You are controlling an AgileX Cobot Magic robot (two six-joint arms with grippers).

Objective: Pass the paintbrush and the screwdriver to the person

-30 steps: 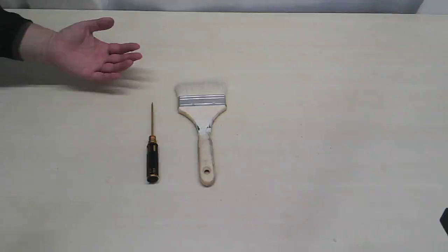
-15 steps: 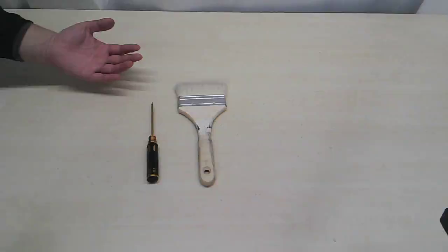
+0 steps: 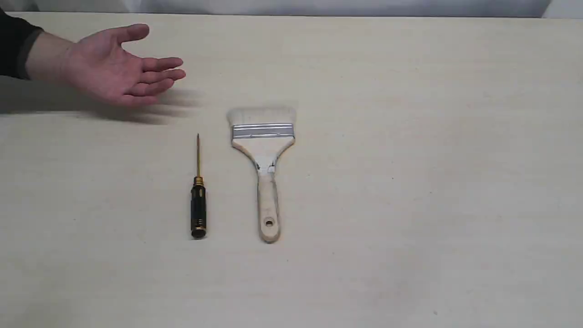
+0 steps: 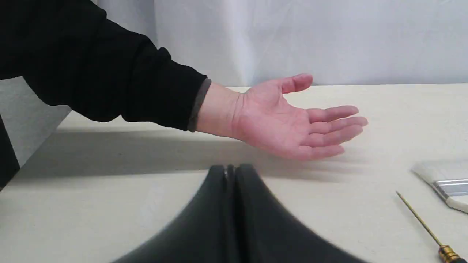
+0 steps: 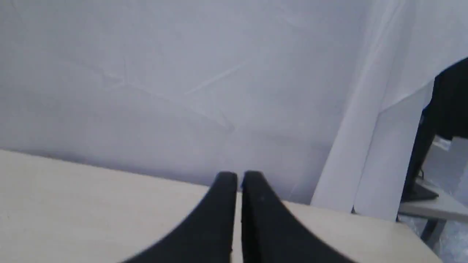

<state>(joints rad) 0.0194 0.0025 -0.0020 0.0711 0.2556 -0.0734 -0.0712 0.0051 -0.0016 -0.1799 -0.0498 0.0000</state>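
Observation:
The paintbrush point(image 3: 264, 159) lies flat mid-table, pale bristles toward the back, its wooden handle with a hole toward the front; its ferrule edge shows in the left wrist view point(image 4: 448, 186). The screwdriver point(image 3: 198, 191) lies parallel just left of it, gold shaft pointing back, black handle forward; its shaft point(image 4: 420, 219) appears in the left wrist view. The person's hand point(image 3: 114, 68) rests palm-up at the back left, dark cuff at the wrist, also seen as the hand point(image 4: 289, 120) ahead of my left gripper point(image 4: 230, 170), which is shut and empty. My right gripper point(image 5: 239, 177) is shut and empty, facing the backdrop.
The pale table point(image 3: 432, 182) stretches to the right of the brush. A white cloth backdrop point(image 5: 182, 91) hangs behind the table's far edge. A dark stand point(image 5: 438, 128) sits off the table beyond its corner.
A dark part at the exterior view's lower right edge has slipped out of frame. The hand, brush and screwdriver have not moved.

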